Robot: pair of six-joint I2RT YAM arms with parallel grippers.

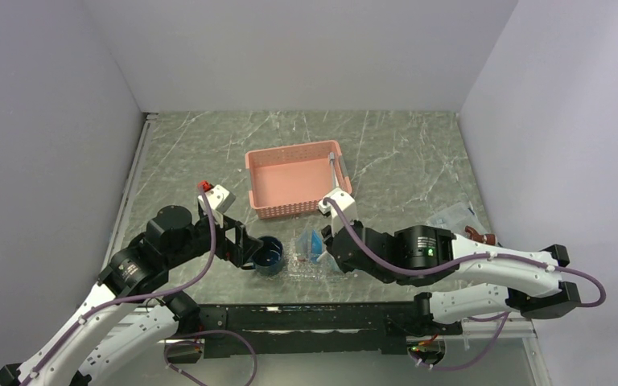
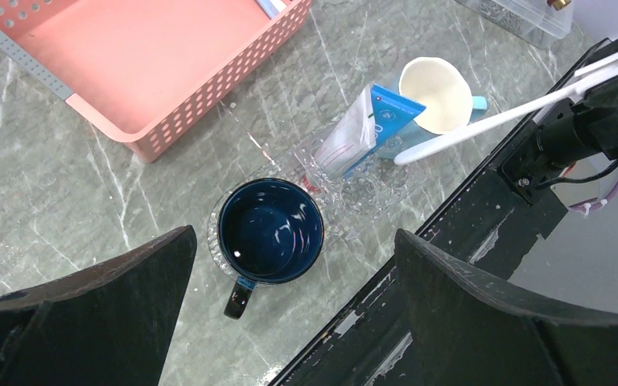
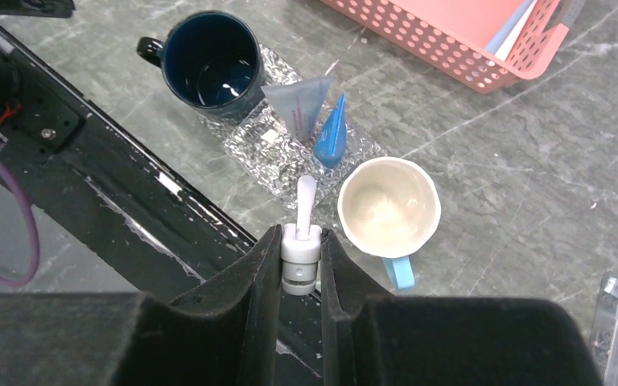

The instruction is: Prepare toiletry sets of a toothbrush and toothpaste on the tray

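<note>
Right gripper of the two-armed rig, over the grey marbled table, pinches the thin all-white toothbrush between its black fingers; the slim, straight shaft slants over the table top, its rounded free end reaching the near rim of the clear oval glittery plastic tray; whether it touches cannot be told. On the tray lie two toothpaste tubes side by side, the flat blue tube and, at its 9 o'clock in the right wrist view, the white tube with a red end. At 9 o'clock of the tubes in the top view, a dark blue ceramic mug stands at the tray's end, beneath the left gripper, whose jaws are spread wide and hold nothing. A cream mug with a pale blue handle sits just beside the tray, at 3 o'clock of the brush's end in the right wrist view. At 12 o'clock of the tray in the top view, the pink mesh plastic basket.
</note>
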